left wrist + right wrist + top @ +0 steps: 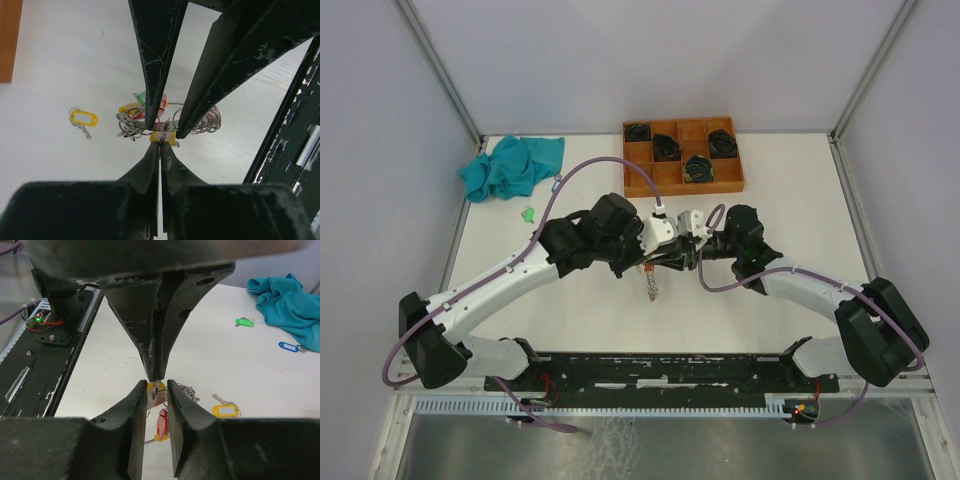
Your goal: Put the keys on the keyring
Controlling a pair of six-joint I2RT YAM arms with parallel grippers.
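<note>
Keyring (pixel 157 386) between left gripper (pixel 160 145) tips

Quick headcount of the table (pixel 800 200), nothing fancy

Two arms, so a left gripper (pixel 160 143) and a right gripper (pixel 157 387). One wooden tray (pixel 682 191) at 12 o'clock with four black coiled bundles (pixel 666 146). One teal cloth (pixel 515 167) at 10 o'clock. Three loose tagged keys: one yellow key (pixel 83 118), one green key (pixel 245 322), one blue key (pixel 288 346). One tangled bunch of rings and keys (pixel 202 120) dead centre, too jumbled to count.
</note>
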